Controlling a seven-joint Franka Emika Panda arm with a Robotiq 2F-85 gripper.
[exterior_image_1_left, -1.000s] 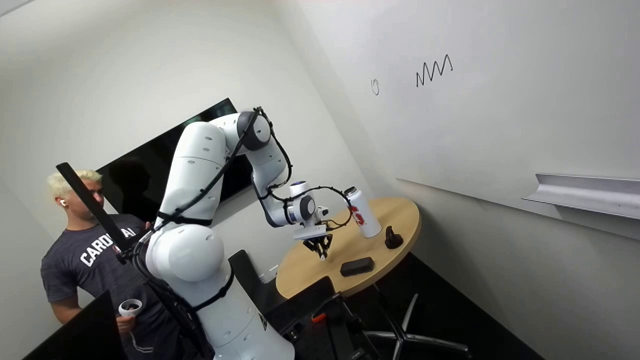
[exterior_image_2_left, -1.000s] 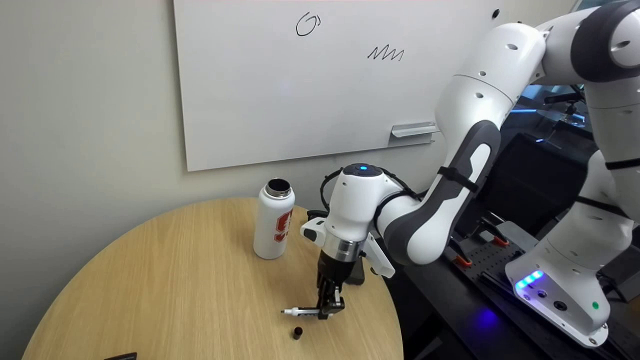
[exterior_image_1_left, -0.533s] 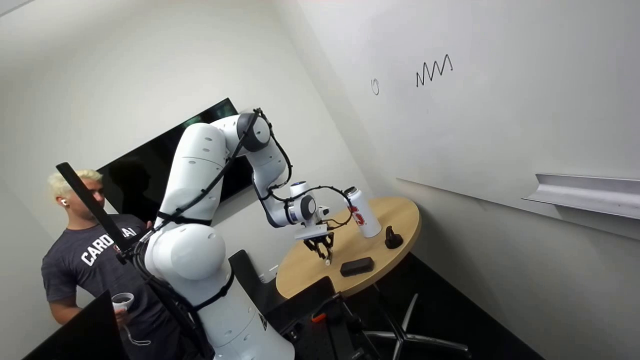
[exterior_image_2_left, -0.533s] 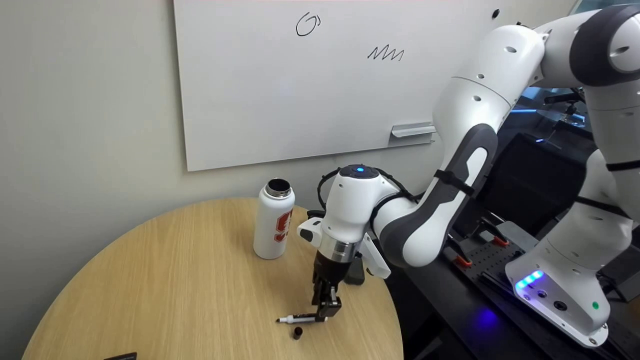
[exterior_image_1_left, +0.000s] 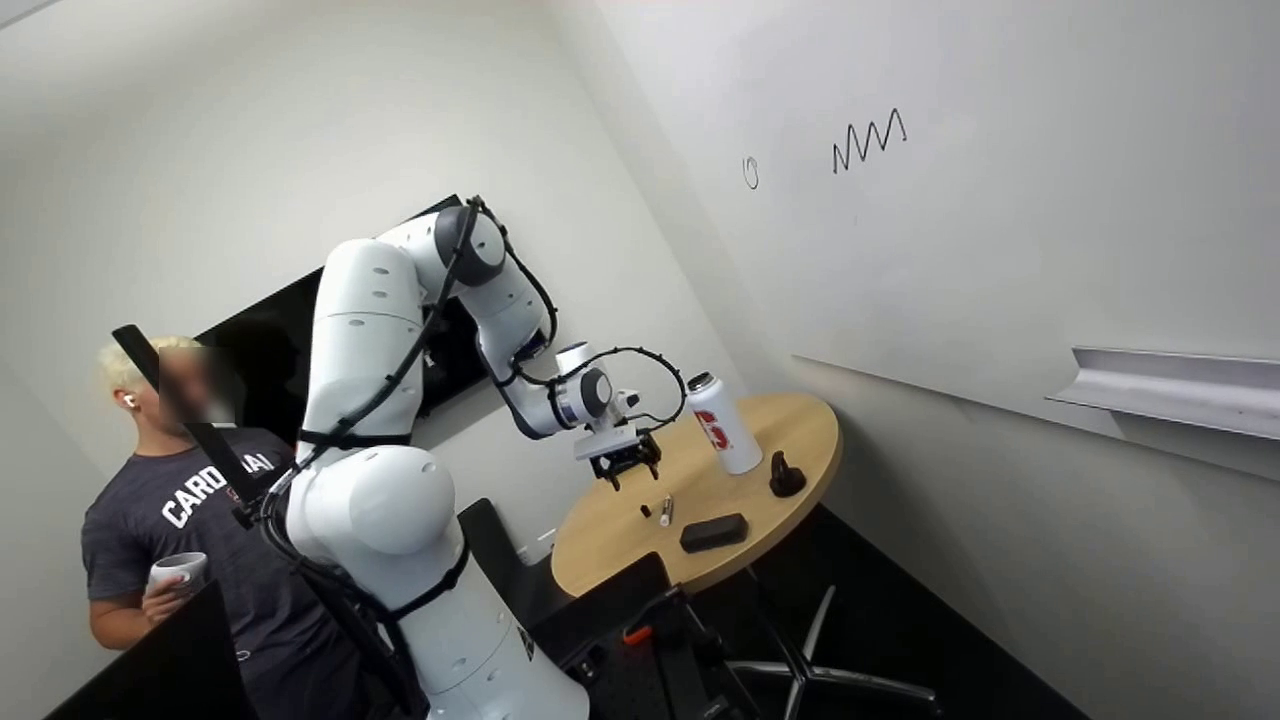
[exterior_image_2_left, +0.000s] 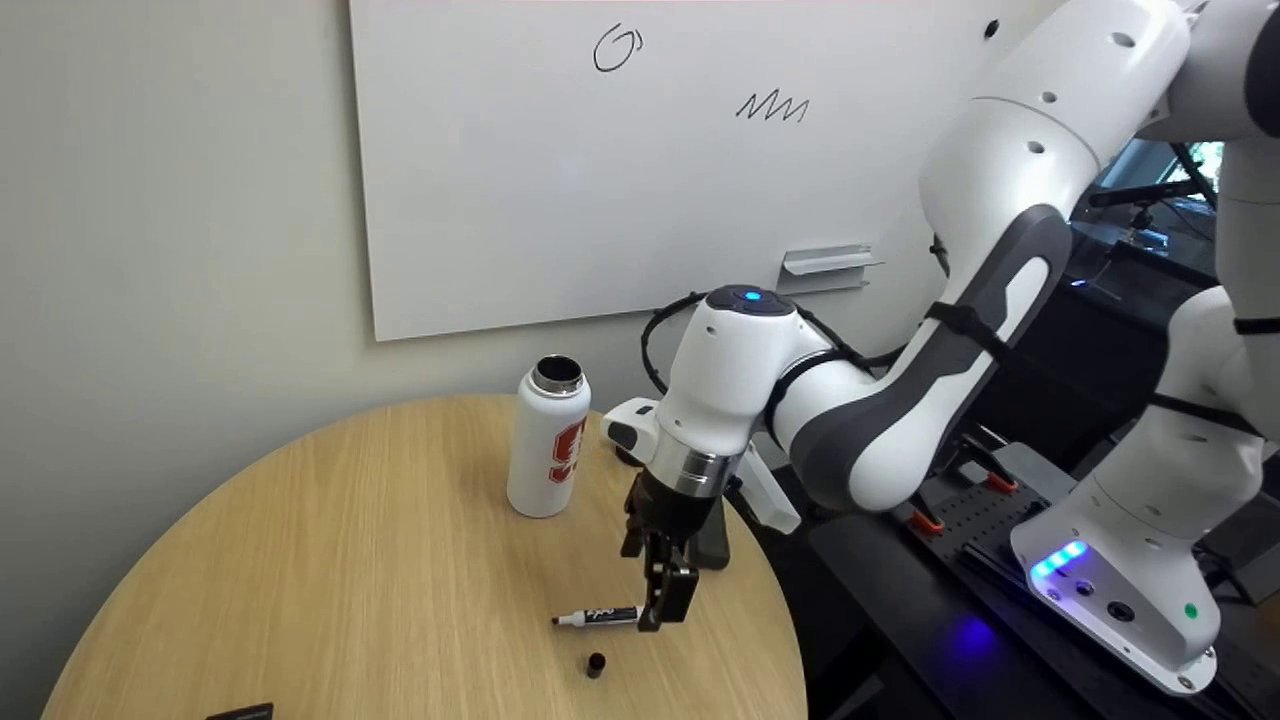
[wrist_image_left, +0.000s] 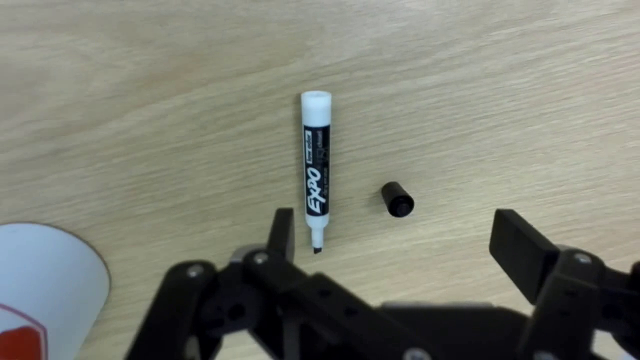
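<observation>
Gripper (wrist_image_left: 393, 222) hangs above the round wooden table (exterior_image_2_left: 330, 560); fingers (wrist_image_left: 284, 232) stand wide apart, table surface and black cap (wrist_image_left: 398, 200) seen between them in the wrist view; marker (wrist_image_left: 317, 170), white with a black label reading EXPO, lies on its side on the table beneath the gripper; its dark writing tip is bare and ends just beside one finger in the wrist view; the cap sits near the marker, apart from it.

Surroundings: white bottle (exterior_image_2_left: 545, 450) with red emblem stands upright on the table, mouth open, its side entering a corner of the wrist view; dark block (exterior_image_1_left: 714, 534) lies near the marker; dark looped object (exterior_image_1_left: 787, 478) rests near the table edge, kind unclear; whiteboard (exterior_image_2_left: 600, 190) bears a rounded scribble and a zigzag, seen in both exterior views; pale tray (exterior_image_2_left: 825, 264) juts out at its lower edge; person (exterior_image_1_left: 215, 520) in a dark shirt is partly behind the arm (exterior_image_1_left: 365, 360).
</observation>
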